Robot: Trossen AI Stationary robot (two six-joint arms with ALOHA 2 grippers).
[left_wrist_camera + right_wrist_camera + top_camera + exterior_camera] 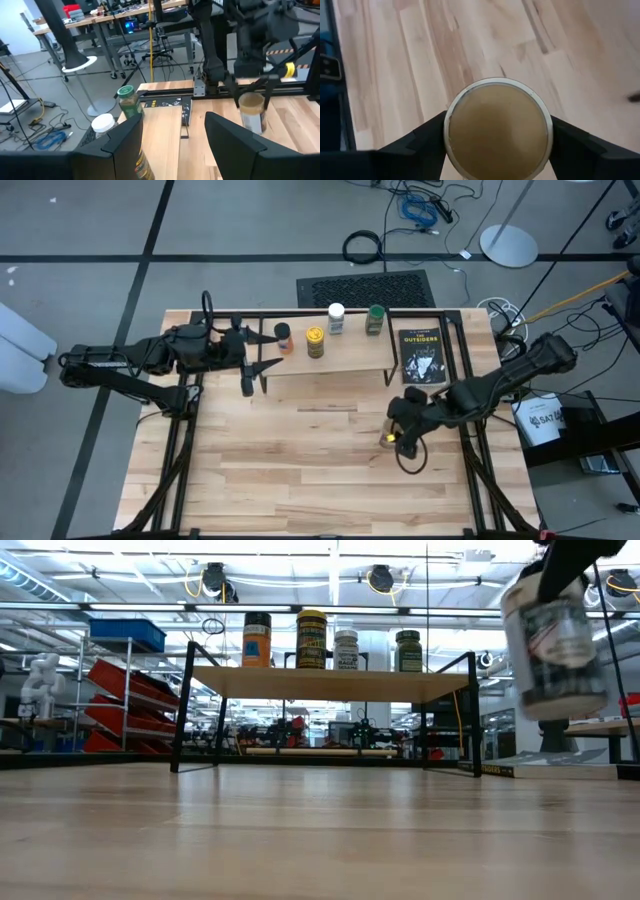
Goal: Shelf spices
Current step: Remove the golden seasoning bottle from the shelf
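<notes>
In your high view, the shelf (330, 358) stands at the far side of the table (300, 470) and carries four jars in a row: the dark-lid jar (284, 336), the yellow-lid jar (315, 342), the white-lid jar (336, 318) and the green-lid jar (375, 319). A black book (420, 356) lies just beside the shelf's right end. Your left end effector (250, 366) hangs at the shelf's left end with its fingers spread and nothing between them. Your right end effector (400, 430) sits over the table in front of the book, closed around the tan-lid jar (391, 437). In your low view, the four jars stand upright on the shelf board (330, 683), and the tan-lid jar (555, 645) hangs clear above the table surface at the right, held from above. In your left wrist view, the green-lid jar (128, 100) and white-lid jar (103, 124) show past the open fingers (235, 145), and farther off the right end effector (252, 90) grips the tan-lid jar (251, 112). In your right wrist view, the tan lid (497, 130) fills the gap between the two fingers (415, 145), which press on both of its sides, with bare table below.
</notes>
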